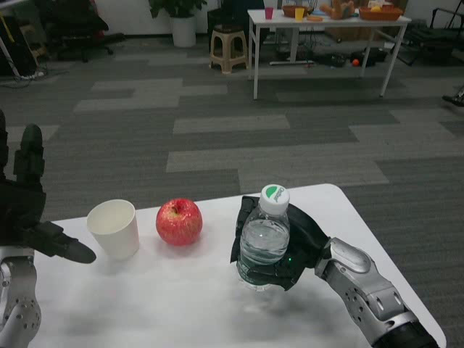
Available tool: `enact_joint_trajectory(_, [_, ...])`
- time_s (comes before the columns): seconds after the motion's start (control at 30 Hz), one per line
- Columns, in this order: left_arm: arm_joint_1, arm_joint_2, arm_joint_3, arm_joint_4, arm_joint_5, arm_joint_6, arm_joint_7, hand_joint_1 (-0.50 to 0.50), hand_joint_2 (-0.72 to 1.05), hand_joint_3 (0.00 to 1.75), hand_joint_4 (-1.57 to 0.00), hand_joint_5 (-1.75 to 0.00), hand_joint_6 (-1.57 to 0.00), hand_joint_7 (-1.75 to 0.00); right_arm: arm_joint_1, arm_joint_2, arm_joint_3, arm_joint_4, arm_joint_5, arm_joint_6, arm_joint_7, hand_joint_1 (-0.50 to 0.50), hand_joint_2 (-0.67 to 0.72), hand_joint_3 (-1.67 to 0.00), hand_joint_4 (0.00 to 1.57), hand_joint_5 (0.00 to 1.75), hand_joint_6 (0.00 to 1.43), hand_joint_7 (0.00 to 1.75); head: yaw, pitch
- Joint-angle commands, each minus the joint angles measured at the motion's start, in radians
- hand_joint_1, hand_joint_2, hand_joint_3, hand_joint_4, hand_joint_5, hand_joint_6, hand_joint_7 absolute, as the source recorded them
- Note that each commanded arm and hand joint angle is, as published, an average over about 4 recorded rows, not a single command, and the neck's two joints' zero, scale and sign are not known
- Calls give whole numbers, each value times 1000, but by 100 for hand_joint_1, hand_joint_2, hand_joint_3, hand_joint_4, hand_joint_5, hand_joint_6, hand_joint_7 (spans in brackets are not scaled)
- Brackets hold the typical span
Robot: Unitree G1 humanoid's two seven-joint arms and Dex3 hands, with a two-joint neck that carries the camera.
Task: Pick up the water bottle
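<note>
**Bottle gripped, lift not yet shown**

The bottle (264,243) stands upright on the white table (181,304), toward its right half, clear-bodied with a white cap bearing a green mark. The right hand (286,250) is wrapped around its lower and middle body: dark fingers (240,235) curl round the left side of the bottle while the palm backs it from the right. The fingers look clamped on the bottle rather than merely near it. The bottle's base shows just below the fingers, but it cannot be told whether it rests on the table or has just cleared it; it seems at most barely raised.

As a judgement, the reach and the grasp are done, and what is left is the lift itself: raising the bottle clear of the table while keeping it upright. The grip sits low to middle on a smooth round body, so slipping or tilting on the way up is the main risk.

Just to the left of the bottle, apart from it, lies a red apple (179,222), and further left a white paper cup (114,228) stands upright. Neither touches the bottle or the right hand.

The left hand (29,214) waits at the table's left edge, raised, holding nothing, its fingers spread apart, near the cup but not touching it.
</note>
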Motion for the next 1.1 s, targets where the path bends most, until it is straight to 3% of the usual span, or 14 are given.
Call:
enact_joint_trajectory(0.03, [3, 8, 7, 7, 24, 2, -4, -50, -72, 9, 0, -10, 0, 0, -64, 6, -29, 12, -52, -66, -67, -12, -41, -127, 154, 136, 120, 154, 16, 52])
enact_joint_trajectory(0.2, [-9, 5, -8, 22, 26, 2, -6, -50, -72, 9, 0, -10, 0, 0, -113, -5, -99, 16, -209, -94, -237, -15, -41, -127, 152, 136, 119, 154, 43, 102])
enact_joint_trajectory(0.3, [-12, 4, -9, 26, 27, 1, -7, -50, -72, 9, 0, -10, 0, 0, -127, -19, -107, 5, -228, -55, -285, -12, -41, -127, 151, 136, 117, 154, 51, 130])
enact_joint_trajectory(0.5, [-24, 5, -9, 35, 28, 1, -9, -50, -72, 9, 0, -10, 0, 0, -164, -32, -99, 12, -173, 32, -314, -12, -41, -127, 151, 136, 115, 154, 58, 166])
enact_joint_trajectory(0.63, [-33, 6, -12, 45, 29, 2, -10, -50, -72, 9, 0, -10, 0, 0, -184, -36, -79, 38, -116, 47, -371, -12, -41, -123, 151, 136, 116, 157, 52, 182])
enact_joint_trajectory(0.9, [-55, 5, -19, 56, 48, 1, -11, -50, -72, 9, 0, -10, 0, 0, -243, -42, -22, 169, -13, -40, -462, -12, -41, -127, 151, 136, 115, 154, 71, 221])
enact_joint_trajectory(1.1, [-68, 2, -15, 73, 82, 13, -12, -50, -72, 9, 0, -10, 0, 0, -263, -35, -8, 198, -48, -59, -471, -8, -41, -127, 151, 136, 113, 157, 88, 208])
